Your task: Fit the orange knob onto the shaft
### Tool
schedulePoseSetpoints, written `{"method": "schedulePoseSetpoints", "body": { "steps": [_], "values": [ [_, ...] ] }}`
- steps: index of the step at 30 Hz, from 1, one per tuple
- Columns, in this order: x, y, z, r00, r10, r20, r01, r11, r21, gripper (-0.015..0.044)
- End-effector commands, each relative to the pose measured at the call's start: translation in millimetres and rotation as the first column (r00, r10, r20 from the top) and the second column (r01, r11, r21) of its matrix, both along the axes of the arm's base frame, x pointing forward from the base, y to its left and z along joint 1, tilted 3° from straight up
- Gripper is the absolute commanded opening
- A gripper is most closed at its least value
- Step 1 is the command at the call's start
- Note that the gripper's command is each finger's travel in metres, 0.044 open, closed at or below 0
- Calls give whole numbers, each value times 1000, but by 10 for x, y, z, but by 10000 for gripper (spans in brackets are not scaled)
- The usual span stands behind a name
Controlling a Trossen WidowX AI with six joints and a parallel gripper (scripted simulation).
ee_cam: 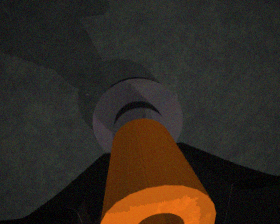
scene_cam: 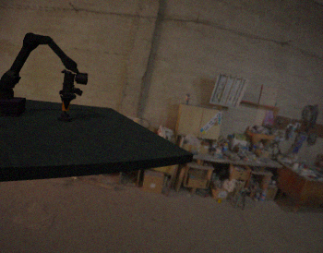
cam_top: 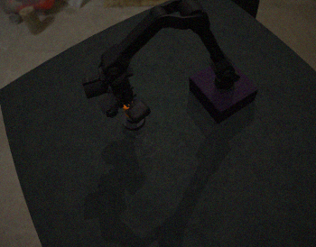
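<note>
Orange knob [cam_top: 125, 107] [scene_cam: 63, 107] [ee_cam: 150, 160] pinched upright in partly spread gripper [cam_top: 126, 109] [scene_cam: 65, 104], above round pedestal [cam_top: 134, 125] [scene_cam: 65, 118] [ee_cam: 171, 112], its lower end over the pedestal's middle. Shaft hidden behind knob in wrist view; fingertips too dark to make out beside it, and seating on pedestal impossible to tell.

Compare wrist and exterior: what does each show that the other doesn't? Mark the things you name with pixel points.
Only wrist: the opening in the near end of the orange knob [scene_cam: 65, 107] [ee_cam: 145, 165], and the round pedestal's [scene_cam: 65, 117] [ee_cam: 170, 107] pale disc face from above.
Only exterior: the arm's upper links [scene_cam: 37, 39], the purple base block [scene_cam: 11, 107], the cluttered workbench [scene_cam: 251, 161].
Both: knob, pedestal, tabletop [scene_cam: 108, 138] [ee_cam: 225, 75].
</note>
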State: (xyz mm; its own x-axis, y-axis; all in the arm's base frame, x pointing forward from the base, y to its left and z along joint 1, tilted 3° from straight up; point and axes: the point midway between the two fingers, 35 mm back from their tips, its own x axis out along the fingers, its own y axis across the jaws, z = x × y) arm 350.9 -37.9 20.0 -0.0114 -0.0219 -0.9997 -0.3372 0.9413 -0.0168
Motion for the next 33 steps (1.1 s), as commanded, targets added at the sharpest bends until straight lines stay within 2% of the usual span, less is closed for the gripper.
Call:
{"method": "schedulePoseSetpoints", "body": {
  "steps": [1,18,25,33],
  "values": [
    [16,-6,-12,1000,8,3,-8,1000,-4,0],
    [-8,-8,36,1000,8,3,-8,1000,-4,0],
    [-2,-8,25,979,206,-2,-206,979,-2,0],
    [9,-10,-16,976,216,-2,-216,976,-2,0]
  ]
}}
